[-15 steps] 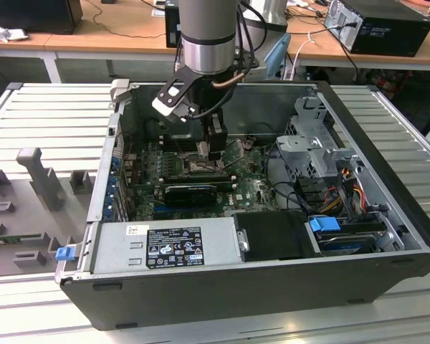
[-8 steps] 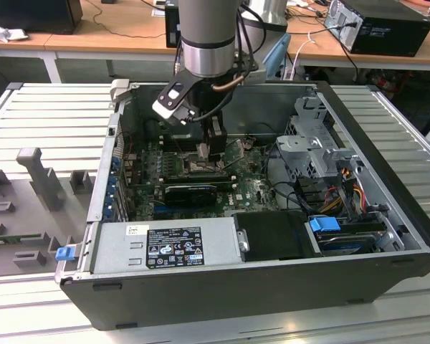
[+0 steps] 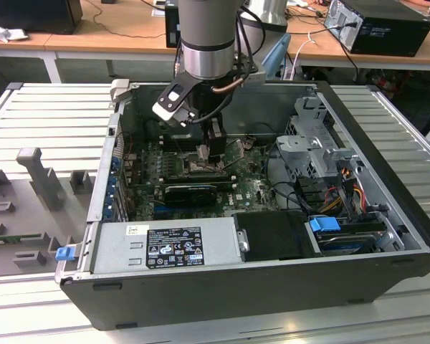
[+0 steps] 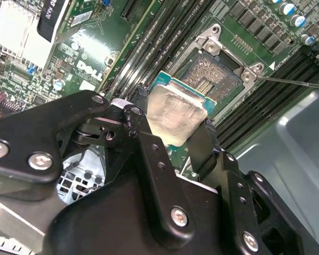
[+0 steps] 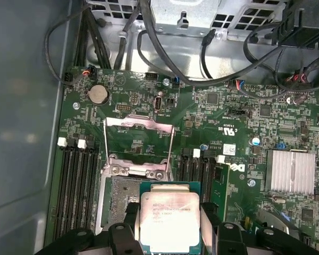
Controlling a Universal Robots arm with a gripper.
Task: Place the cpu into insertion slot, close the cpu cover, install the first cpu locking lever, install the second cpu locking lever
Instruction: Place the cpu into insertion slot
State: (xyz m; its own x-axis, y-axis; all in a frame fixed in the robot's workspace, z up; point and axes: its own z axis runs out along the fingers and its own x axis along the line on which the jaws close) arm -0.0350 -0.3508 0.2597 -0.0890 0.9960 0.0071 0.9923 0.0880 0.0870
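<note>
My gripper reaches down into the open computer case over the green board. It is shut on the cpu, a flat silver square held by two opposite edges between the black fingers. In the second wrist view the cpu hangs level, a little above and partly over the insertion slot. The dark pin field of the insertion slot lies bare beside the chip. The cpu cover stands swung open behind the slot. A thin wire lever sticks out beside the slot's frame.
Long black memory slots flank the slot on both sides. A finned silver heatsink and a coin battery sit on the board. Black cables loop near the drive cage. A black card and the power supply lie nearer the case front.
</note>
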